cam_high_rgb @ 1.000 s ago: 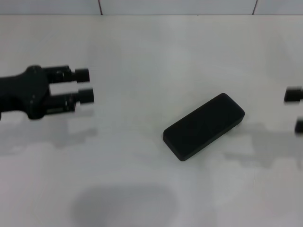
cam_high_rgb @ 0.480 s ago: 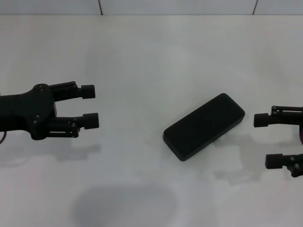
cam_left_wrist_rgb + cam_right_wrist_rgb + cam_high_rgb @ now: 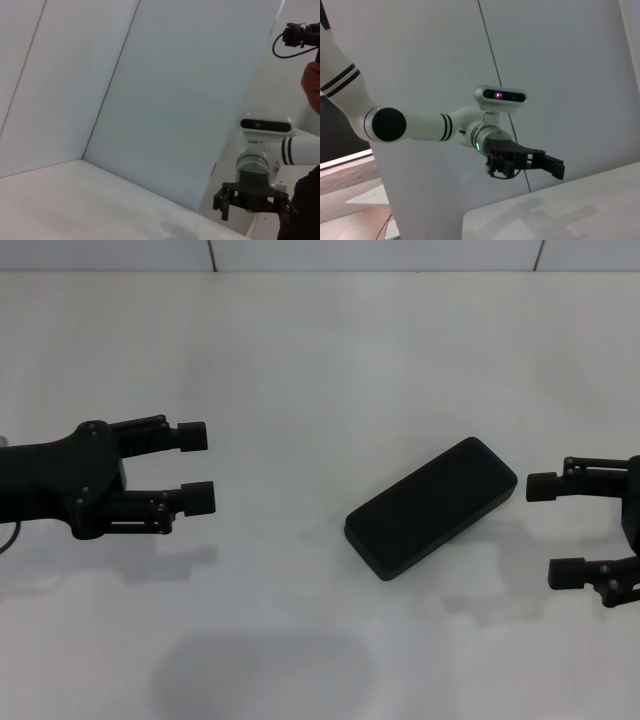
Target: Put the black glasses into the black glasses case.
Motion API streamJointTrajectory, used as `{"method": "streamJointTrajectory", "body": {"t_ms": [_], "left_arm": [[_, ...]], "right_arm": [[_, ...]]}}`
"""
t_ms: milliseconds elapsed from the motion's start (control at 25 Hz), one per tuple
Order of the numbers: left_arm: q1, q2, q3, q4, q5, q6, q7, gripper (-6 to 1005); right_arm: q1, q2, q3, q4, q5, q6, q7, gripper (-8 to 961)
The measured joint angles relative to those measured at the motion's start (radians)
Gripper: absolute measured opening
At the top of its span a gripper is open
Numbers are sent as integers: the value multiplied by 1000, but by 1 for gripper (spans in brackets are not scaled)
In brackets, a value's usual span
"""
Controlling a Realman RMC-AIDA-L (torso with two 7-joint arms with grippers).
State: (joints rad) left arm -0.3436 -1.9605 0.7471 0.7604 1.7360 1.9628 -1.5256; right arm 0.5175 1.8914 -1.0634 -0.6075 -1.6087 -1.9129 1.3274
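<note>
The black glasses case lies shut and flat on the white table, right of centre and turned diagonally. The black glasses are out of view. My left gripper hovers open well to the left of the case, fingers pointing toward it. Close to the case's right end, my right gripper also stands open, fingers pointing left and touching nothing. The left wrist view shows the right gripper far off. In the right wrist view the left gripper appears above the table edge.
A pale wall with vertical seams runs behind the table. A person's arm and a cabled camera show at the edge of the left wrist view.
The right gripper has come in from the right edge toward the case. The left gripper has shifted lower and slightly right, its fingers spreading wider. The case has not moved.
</note>
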Motion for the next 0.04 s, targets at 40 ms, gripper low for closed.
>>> {"method": "streamJointTrajectory", "body": {"t_ms": [40], "left_arm": [[0, 0, 0, 0, 0, 0, 0, 876]], "right_arm": [[0, 0, 0, 0, 0, 0, 0, 868]]}}
